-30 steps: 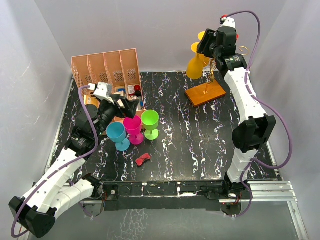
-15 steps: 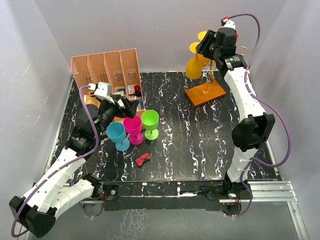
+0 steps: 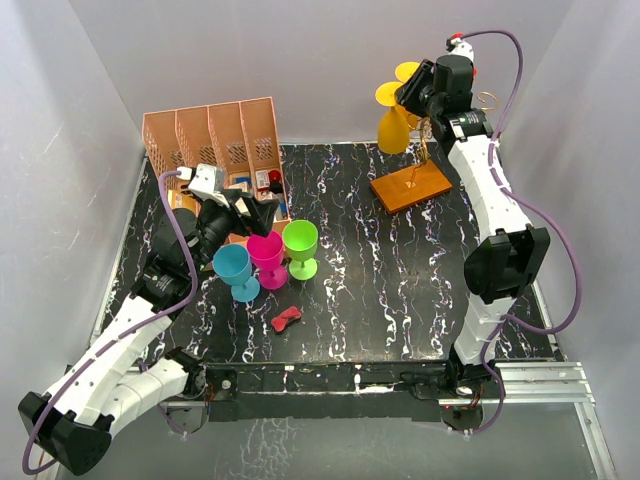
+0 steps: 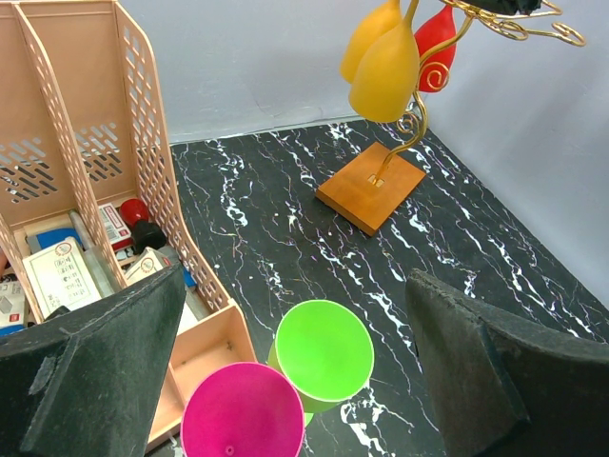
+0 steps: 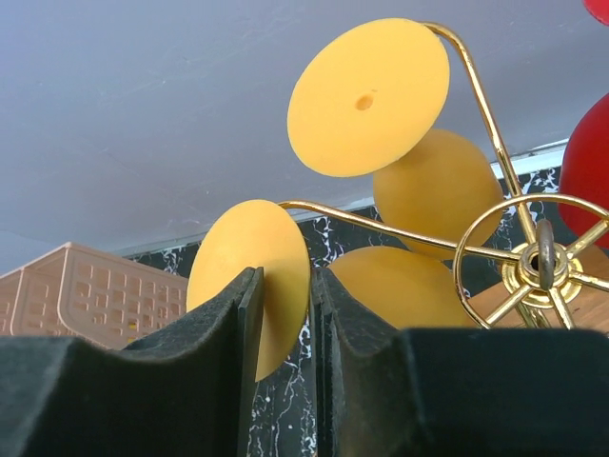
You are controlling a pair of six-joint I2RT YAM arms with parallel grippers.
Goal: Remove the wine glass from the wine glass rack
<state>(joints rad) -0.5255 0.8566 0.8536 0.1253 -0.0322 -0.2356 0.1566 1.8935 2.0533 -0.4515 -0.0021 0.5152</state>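
Note:
The wine glass rack (image 3: 410,184) is gold wire on an orange-brown wooden base at the back right; it also shows in the left wrist view (image 4: 371,188) and the right wrist view (image 5: 533,262). A yellow wine glass (image 3: 394,128) hangs upside down from it. My right gripper (image 3: 420,92) is up at the rack's top. In the right wrist view my right gripper (image 5: 285,278) is closing on that glass's round foot (image 5: 271,249). My left gripper (image 3: 250,212) is open and empty; in the left wrist view it (image 4: 295,281) hovers above the green glass (image 4: 324,350).
A second yellow glass (image 5: 371,95) and a red glass (image 4: 438,33) also hang on the rack. Blue (image 3: 234,268), pink (image 3: 267,255) and green (image 3: 300,245) glasses stand mid-left. The pink file organiser (image 3: 215,145) is at the back left. A small red object (image 3: 287,319) lies nearer the front.
The yellow glass in my right gripper has shifted slightly. The left arm has not moved.

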